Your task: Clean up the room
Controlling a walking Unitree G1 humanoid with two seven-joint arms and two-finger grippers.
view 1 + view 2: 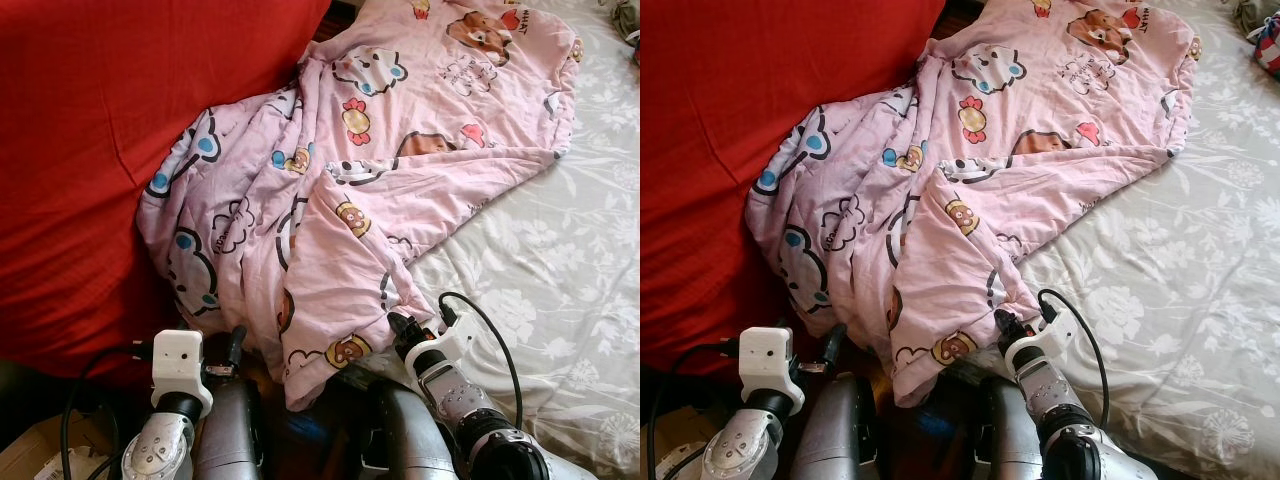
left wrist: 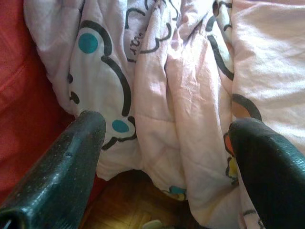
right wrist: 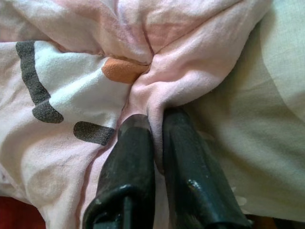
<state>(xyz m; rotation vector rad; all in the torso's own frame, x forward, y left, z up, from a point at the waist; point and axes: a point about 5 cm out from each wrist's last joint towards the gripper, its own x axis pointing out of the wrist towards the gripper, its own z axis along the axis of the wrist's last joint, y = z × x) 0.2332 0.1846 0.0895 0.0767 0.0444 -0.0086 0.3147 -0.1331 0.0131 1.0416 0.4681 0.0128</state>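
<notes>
Pink cartoon-print blanket (image 1: 400, 170) lies crumpled across the bed (image 1: 560, 300), w/ its lower end hanging off the bed edge toward the wood floor (image 2: 119, 214). Bed has a pale floral sheet (image 1: 580, 250), bare on the side of the blanket away from the red fabric. Big red fabric mass (image 1: 100, 150), prob. a cushion or sofa back, presses against the blanket's other side.

Right hand (image 3: 157, 138) sits at the blanket's lower corner, right at the bed edge, fingers (image 3: 128, 162) pressed together and pinching a fold of the pink cloth between them; cloth bunches up just past the tips.

Left hand (image 2: 167, 143) is low, near the blanket's hanging end by the red fabric, fingers (image 2: 71, 162) spread wide apart, nothing between them; blanket folds sit just beyond the tips, not touching as far as can be seen.

Cardboard box (image 1: 40, 450) w/ black cables sits near the left arm, below the red fabric.
</notes>
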